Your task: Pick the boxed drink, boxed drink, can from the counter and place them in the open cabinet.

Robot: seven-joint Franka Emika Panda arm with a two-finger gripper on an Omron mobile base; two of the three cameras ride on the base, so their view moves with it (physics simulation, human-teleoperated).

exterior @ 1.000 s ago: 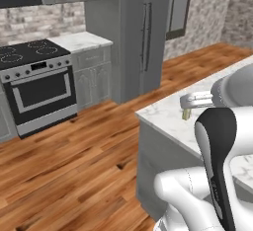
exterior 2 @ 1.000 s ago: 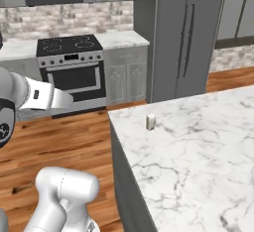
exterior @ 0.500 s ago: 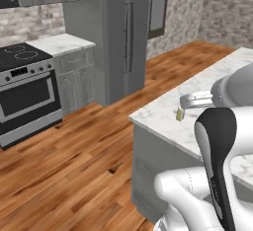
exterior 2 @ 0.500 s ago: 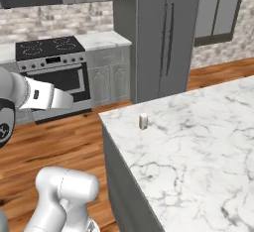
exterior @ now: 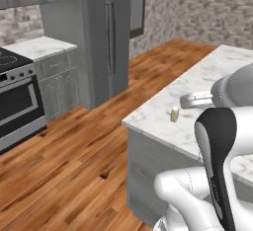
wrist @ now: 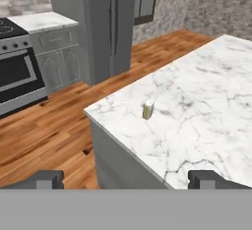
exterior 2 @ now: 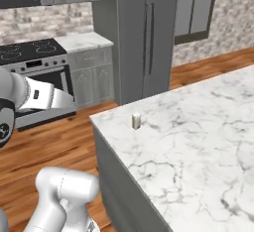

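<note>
The gripper was fully open and empty, well apart from one boxed drink, which stood upright near the corner of the counter.

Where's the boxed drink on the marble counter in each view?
Left base view: boxed drink right of centre, near the counter's corner.
Right base view: centre, just inside that corner.
Hand view: centre, slightly above middle.
Shared landmark: tall grey fridge behind it.
</note>
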